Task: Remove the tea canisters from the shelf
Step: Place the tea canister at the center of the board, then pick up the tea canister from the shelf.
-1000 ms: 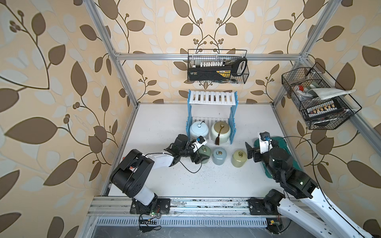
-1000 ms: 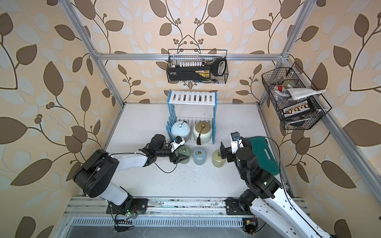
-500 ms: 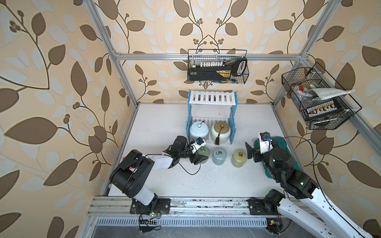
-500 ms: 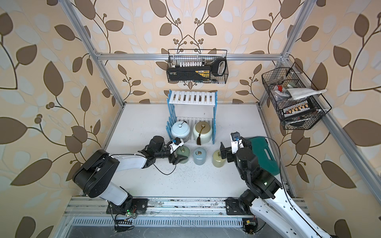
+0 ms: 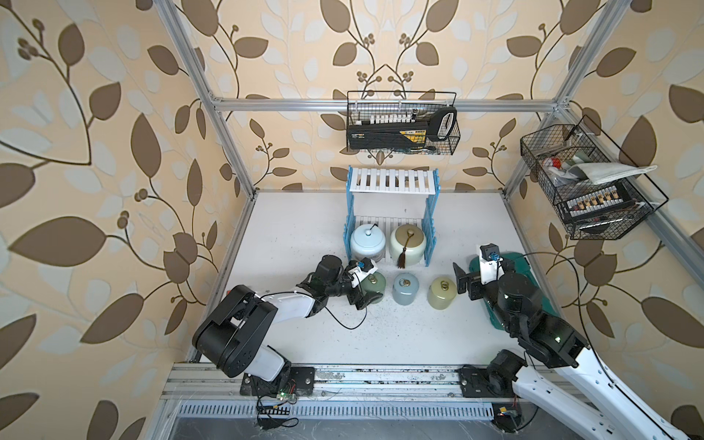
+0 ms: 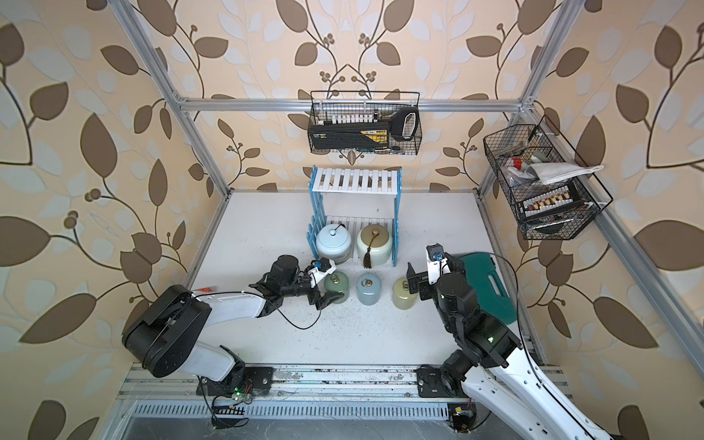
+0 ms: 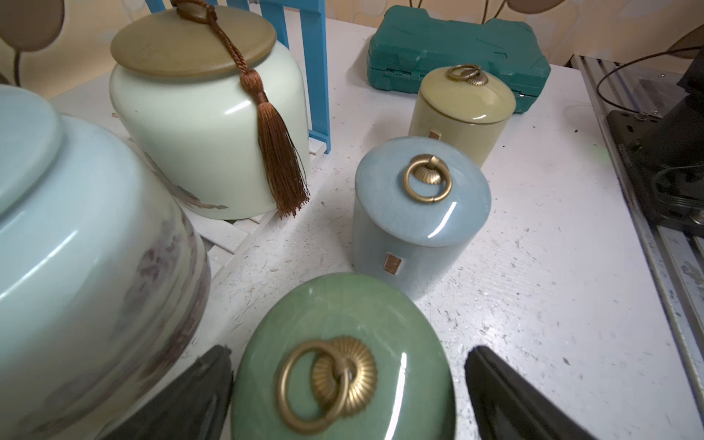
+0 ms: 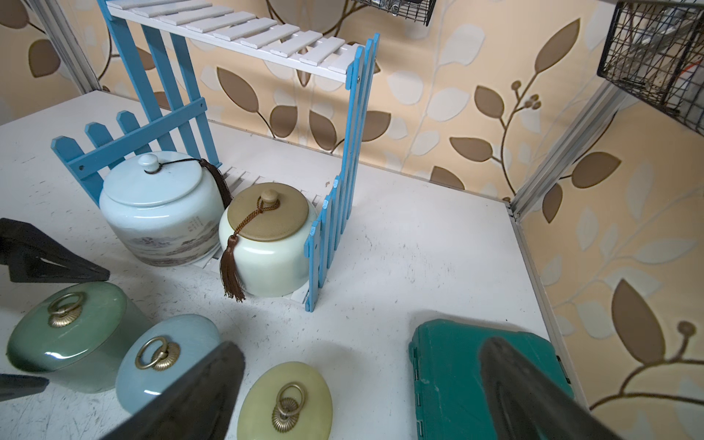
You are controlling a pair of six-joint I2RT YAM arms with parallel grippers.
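Generally, scuffed white surface (image 5: 304, 236), leaf-papered walls (image 5: 95, 152). Left claw (image 7: 348, 350), spread, straddles glossy ring-topped sage green canister (image 5: 375, 284); right claw (image 5: 464, 284), spread, beside yellow-green canister (image 5: 442, 292). Beyond, shelf (image 5: 392, 181) holds pale blue canister (image 5: 367, 242), cream canister (image 5: 407, 244).

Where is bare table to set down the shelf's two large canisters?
Free: the wide patch between the row of small canisters and the front rail; also the table left of the shelf. Crowded: the strip between shelf and row, where the left fingers flank the sage green canister.
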